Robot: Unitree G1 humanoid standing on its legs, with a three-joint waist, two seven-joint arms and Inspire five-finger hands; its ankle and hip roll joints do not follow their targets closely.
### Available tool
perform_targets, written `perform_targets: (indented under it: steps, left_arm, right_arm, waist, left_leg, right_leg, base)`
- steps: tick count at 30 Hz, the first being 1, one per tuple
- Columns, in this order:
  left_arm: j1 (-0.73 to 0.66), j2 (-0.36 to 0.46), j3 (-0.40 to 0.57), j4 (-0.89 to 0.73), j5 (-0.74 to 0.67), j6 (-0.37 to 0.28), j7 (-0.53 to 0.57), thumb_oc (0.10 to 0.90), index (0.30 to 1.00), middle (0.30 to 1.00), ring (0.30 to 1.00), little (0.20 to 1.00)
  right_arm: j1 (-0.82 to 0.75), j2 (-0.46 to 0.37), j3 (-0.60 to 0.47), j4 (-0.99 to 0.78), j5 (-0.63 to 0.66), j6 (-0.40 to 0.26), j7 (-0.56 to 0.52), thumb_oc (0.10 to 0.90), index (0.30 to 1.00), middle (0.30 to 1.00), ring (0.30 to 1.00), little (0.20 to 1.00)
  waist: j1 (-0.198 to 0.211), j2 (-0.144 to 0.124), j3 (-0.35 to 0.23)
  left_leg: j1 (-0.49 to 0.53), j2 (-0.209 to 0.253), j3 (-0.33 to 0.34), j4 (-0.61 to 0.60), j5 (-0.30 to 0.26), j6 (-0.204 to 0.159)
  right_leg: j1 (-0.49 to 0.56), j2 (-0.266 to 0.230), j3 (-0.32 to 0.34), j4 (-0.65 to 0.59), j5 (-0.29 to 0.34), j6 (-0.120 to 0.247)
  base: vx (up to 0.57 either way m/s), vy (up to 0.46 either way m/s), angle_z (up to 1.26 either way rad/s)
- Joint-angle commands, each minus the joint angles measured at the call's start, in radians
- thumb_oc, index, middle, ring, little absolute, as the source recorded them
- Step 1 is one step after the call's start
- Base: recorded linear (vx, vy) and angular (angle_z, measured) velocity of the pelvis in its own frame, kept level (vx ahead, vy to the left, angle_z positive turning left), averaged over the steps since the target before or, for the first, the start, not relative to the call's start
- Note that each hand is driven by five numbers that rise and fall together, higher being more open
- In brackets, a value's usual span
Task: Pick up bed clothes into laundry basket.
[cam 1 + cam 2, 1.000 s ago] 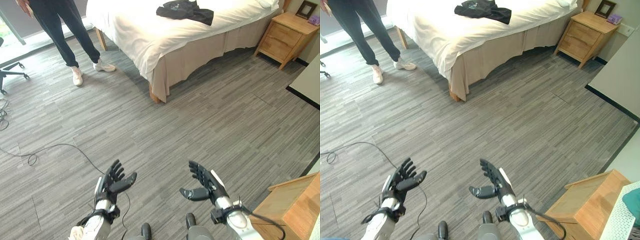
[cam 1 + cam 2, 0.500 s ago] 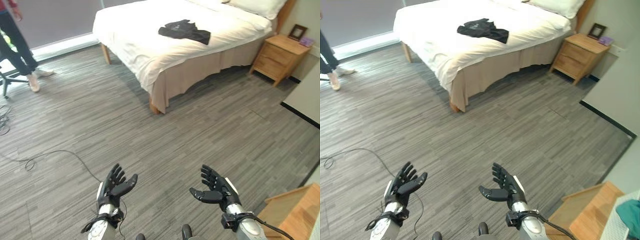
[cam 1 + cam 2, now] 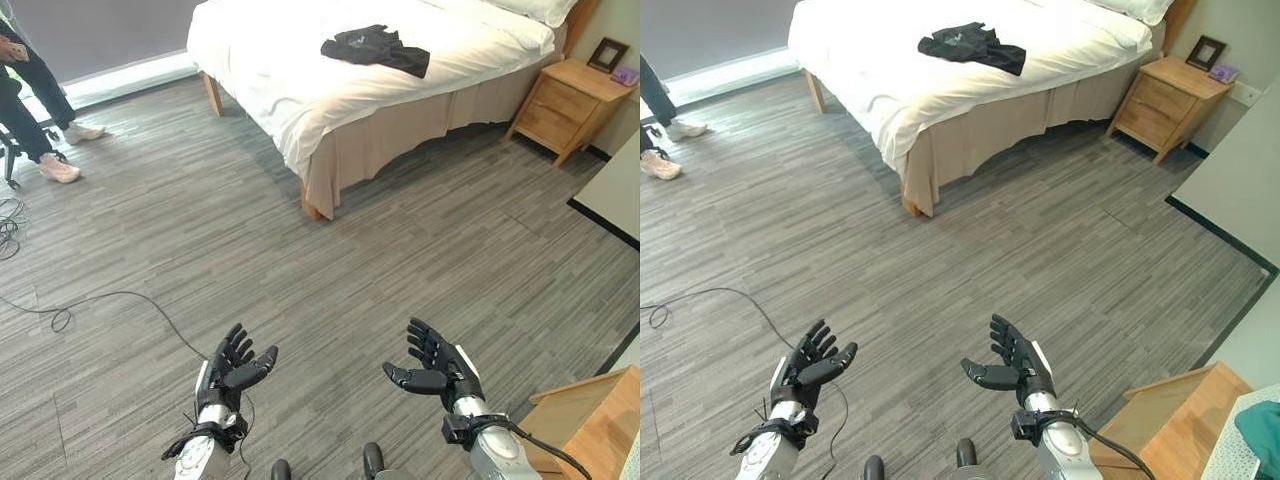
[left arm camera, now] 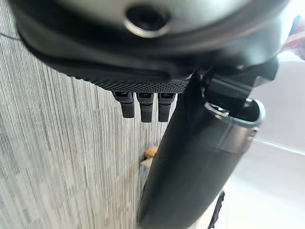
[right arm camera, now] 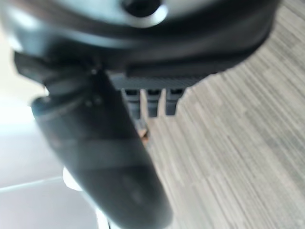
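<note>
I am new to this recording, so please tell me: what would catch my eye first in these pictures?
First, the black clothes lying crumpled on the white bed at the far side of the room. Next, the left robot hand and right robot hand, both open and empty, held above the grey floor. A wooden nightstand stands beside the bed.

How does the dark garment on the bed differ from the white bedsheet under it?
The black crumpled garment is dark; the white bedsheet is pale. The garment lies bunched in a small heap; the sheet spreads over the mattress and hangs over its edge. Both are cloth on the bed.
</note>
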Motion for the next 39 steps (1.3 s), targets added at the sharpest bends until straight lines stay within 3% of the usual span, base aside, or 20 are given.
perform_targets:
  steps: [1,3,4,6,8,9,11,15,17,18,19,20,23,25,28,30,32,34,36,39]
  left_arm:
    - [-0.058,0.085,0.079,-0.098,0.087,-0.106,0.042,0.800,0.900,0.900,0.900,0.900]
    - [-0.076,0.090,0.078,-0.083,0.098,-0.106,0.057,0.800,0.900,0.900,0.900,0.900]
    - [-0.082,0.087,0.080,-0.074,0.089,-0.105,0.061,0.800,0.900,0.900,0.900,0.900]
    - [-0.086,0.078,0.085,-0.065,0.066,-0.106,0.060,0.800,0.900,0.900,0.900,0.900]
    - [-0.095,0.079,0.079,-0.073,0.037,-0.109,0.044,0.800,0.900,0.900,0.900,0.900]
    - [-0.095,0.079,0.079,-0.073,0.036,-0.110,0.044,0.800,0.900,0.900,0.900,0.900]
    - [-0.113,0.090,0.069,-0.054,0.052,-0.107,0.036,0.800,0.900,0.900,0.900,0.900]
    - [-0.133,0.083,0.052,-0.030,0.050,-0.115,0.038,0.800,0.900,0.900,0.900,0.900]
    - [-0.123,0.063,0.049,-0.031,0.015,-0.127,0.030,0.800,0.900,0.900,0.900,0.900]
    - [-0.116,0.046,0.043,-0.034,-0.009,-0.128,0.028,0.800,0.900,0.900,0.900,0.900]
    - [-0.111,0.031,0.036,-0.038,-0.027,-0.128,0.025,0.800,0.900,0.900,0.900,0.900]
    - [-0.118,0.011,0.027,-0.041,-0.079,-0.125,0.018,0.800,0.900,0.900,0.900,0.900]
    - [-0.132,0.016,0.023,-0.044,-0.080,-0.118,0.015,0.800,0.900,0.900,0.900,0.900]
    - [-0.159,0.023,0.005,-0.055,-0.057,-0.115,0.022,0.800,0.900,0.900,0.900,0.900]
    - [-0.170,0.010,-0.005,-0.035,-0.093,-0.115,0.003,0.800,0.900,0.900,0.900,0.900]
    - [-0.164,0.009,-0.012,-0.038,-0.084,-0.120,0.003,0.800,0.900,0.900,0.900,0.900]
    - [-0.152,-0.005,-0.012,-0.024,-0.089,-0.126,0.010,0.800,0.900,0.900,0.900,0.900]
    - [-0.153,-0.013,0.002,-0.028,-0.097,-0.138,0.011,0.800,0.900,0.900,0.900,0.900]
    - [-0.143,-0.005,0.028,-0.036,-0.091,-0.142,0.004,0.800,0.900,0.900,0.900,0.900]
    - [-0.122,0.002,0.051,-0.047,-0.082,-0.146,0.006,0.800,0.900,0.900,0.900,0.900]
  right_arm:
    - [-0.067,0.021,-0.010,-0.121,0.026,-0.101,-0.007,0.800,0.900,0.900,0.900,0.900]
    - [-0.066,0.030,0.012,-0.124,0.014,-0.099,-0.006,0.800,0.900,0.900,0.900,0.900]
    - [-0.063,0.033,0.025,-0.135,0.001,-0.099,-0.006,0.800,0.900,0.900,0.900,0.900]
    - [-0.060,0.039,0.041,-0.141,0.005,-0.096,-0.004,0.800,0.900,0.900,0.900,0.900]
    - [-0.060,0.028,0.058,-0.149,0.028,-0.088,0.015,0.800,0.900,0.900,0.900,0.900]
    - [-0.059,0.028,0.058,-0.150,0.028,-0.088,0.014,0.800,0.900,0.900,0.900,0.900]
    - [-0.058,0.012,0.061,-0.147,0.029,-0.088,0.029,0.800,0.900,0.900,0.900,0.900]
    - [-0.070,0.018,0.073,-0.137,0.035,-0.085,0.022,0.800,0.900,0.900,0.900,0.900]
    - [-0.063,0.011,0.089,-0.145,0.049,-0.086,0.035,0.800,0.900,0.900,0.900,0.900]
    - [-0.065,0.002,0.098,-0.150,0.047,-0.086,0.040,0.800,0.900,0.900,0.900,0.900]
    - [-0.077,-0.010,0.113,-0.146,0.044,-0.084,0.046,0.800,0.900,0.900,0.900,0.900]
    - [-0.096,-0.027,0.137,-0.164,0.078,-0.084,0.054,0.800,0.900,0.900,0.900,0.900]
    - [-0.101,-0.036,0.145,-0.184,0.097,-0.090,0.061,0.800,0.900,0.900,0.900,0.900]
    - [-0.134,-0.055,0.167,-0.159,0.091,-0.084,0.041,0.800,0.900,0.900,0.900,0.900]
    - [-0.133,-0.053,0.147,-0.166,0.115,-0.094,0.030,0.800,0.900,0.900,0.900,0.900]
    - [-0.123,-0.055,0.139,-0.173,0.111,-0.095,0.036,0.800,0.900,0.900,0.900,0.900]
    - [-0.119,-0.052,0.145,-0.151,0.067,-0.095,0.029,0.800,0.900,0.900,0.900,0.900]
    - [-0.123,-0.045,0.155,-0.130,0.049,-0.099,0.037,0.800,0.900,0.900,0.900,0.900]
    - [-0.113,-0.047,0.143,-0.116,0.045,-0.086,0.051,0.800,0.900,0.900,0.900,0.900]
    - [-0.087,-0.029,0.131,-0.115,0.048,-0.073,0.059,0.800,0.900,0.900,0.900,0.900]
  waist:
    - [0.022,-0.025,-0.004]
    - [0.019,-0.010,0.025]
    - [0.021,-0.001,0.043]
    - [0.008,0.008,0.063]
    - [-0.031,-0.009,0.069]
    - [-0.035,-0.003,0.073]
    - [-0.076,-0.024,0.063]
    - [-0.096,-0.016,0.035]
    - [-0.093,-0.016,-0.003]
    - [-0.096,0.000,-0.018]
    - [-0.096,0.015,-0.025]
    - [-0.083,0.008,-0.020]
    - [-0.080,-0.018,-0.012]
    - [-0.016,-0.050,0.037]
    - [0.014,-0.052,0.038]
    - [0.027,-0.044,0.034]
    - [0.066,-0.005,0.028]
    - [0.111,0.020,0.021]
    - [0.137,0.010,0.000]
    - [0.151,0.006,-0.037]
  left_leg:
    - [-0.075,-0.047,-0.043,0.165,-0.145,0.044]
    - [-0.050,-0.053,-0.038,0.162,-0.153,0.065]
    - [-0.032,-0.053,-0.028,0.166,-0.164,0.072]
    - [0.025,-0.044,-0.026,0.151,-0.192,0.067]
    - [0.113,-0.047,-0.050,0.131,-0.251,0.038]
    - [0.119,-0.040,-0.053,0.130,-0.254,0.036]
    - [0.193,-0.044,-0.086,0.116,-0.293,0.015]
    - [0.269,-0.003,-0.099,0.117,-0.347,-0.022]
    - [0.264,0.012,-0.104,0.193,-0.321,-0.048]
    - [0.249,0.029,-0.100,0.269,-0.260,-0.074]
    - [0.229,0.048,-0.110,0.377,-0.172,-0.098]
    - [0.116,0.055,-0.106,0.630,0.022,-0.134]
    - [0.053,0.057,-0.090,0.754,0.073,-0.135]
    - [-0.128,0.079,-0.015,0.862,0.002,-0.084]
    - [-0.275,0.113,0.077,0.671,0.001,-0.076]
    - [-0.281,0.113,0.100,0.606,0.000,-0.076]
    - [-0.310,0.094,0.098,0.295,0.070,-0.071]
    - [-0.350,0.088,0.035,0.066,0.154,-0.107]
    - [-0.386,0.101,0.037,0.028,0.195,-0.133]
    - [-0.349,0.120,0.074,0.053,0.233,-0.119]
  right_leg:
    - [-0.116,-0.083,0.004,0.380,-0.119,0.077]
    - [-0.180,-0.107,-0.014,0.560,-0.011,0.068]
    - [-0.217,-0.117,-0.043,0.644,-0.004,0.062]
    - [-0.301,-0.155,-0.111,0.661,0.006,0.062]
    - [-0.376,-0.162,-0.197,0.462,0.004,0.073]
    - [-0.365,-0.158,-0.204,0.458,0.002,0.072]
    - [-0.404,-0.143,-0.235,0.250,0.040,0.085]
    - [-0.389,-0.149,-0.331,0.116,0.085,0.098]
    - [-0.347,-0.133,-0.321,0.132,0.081,0.068]
    - [-0.335,-0.108,-0.318,0.160,0.057,0.044]
    - [-0.317,-0.081,-0.300,0.183,0.037,0.021]
    - [-0.241,-0.047,-0.284,0.191,-0.017,-0.032]
    - [-0.201,-0.050,-0.276,0.179,-0.040,-0.057]
    - [-0.070,-0.018,-0.221,0.118,-0.088,-0.070]
    - [0.016,-0.005,-0.203,0.085,-0.119,-0.053]
    - [0.041,0.002,-0.187,0.080,-0.135,-0.047]
    - [0.117,0.042,-0.141,0.063,-0.188,-0.035]
    - [0.222,0.060,-0.073,0.044,-0.243,-0.023]
    - [0.312,0.031,-0.026,0.031,-0.285,-0.007]
    - [0.365,-0.012,-0.013,0.044,-0.316,0.018]
  base:
    - [0.04,0.293,0.01]
    - [0.03,0.265,-0.02]
    - [0.13,0.249,-0.07]
    - [0.27,0.132,-0.11]
    - [0.49,-0.040,-0.21]
    - [0.50,-0.103,0.31]
    - [0.47,-0.117,0.64]
    - [0.50,-0.192,0.36]
    - [0.47,-0.203,0.14]
    - [0.33,-0.117,0.25]
    - [0.65,-0.313,0.32]
    - [0.50,-0.259,0.29]
    - [0.36,-0.283,-0.25]
    - [0.55,-0.302,-0.64]
    - [0.53,-0.081,-0.26]
    - [0.46,0.040,-0.39]
    - [0.70,0.129,-0.66]
    - [0.85,0.104,-1.09]
    - [0.90,0.129,-1.39]
    - [0.58,0.170,-0.80]
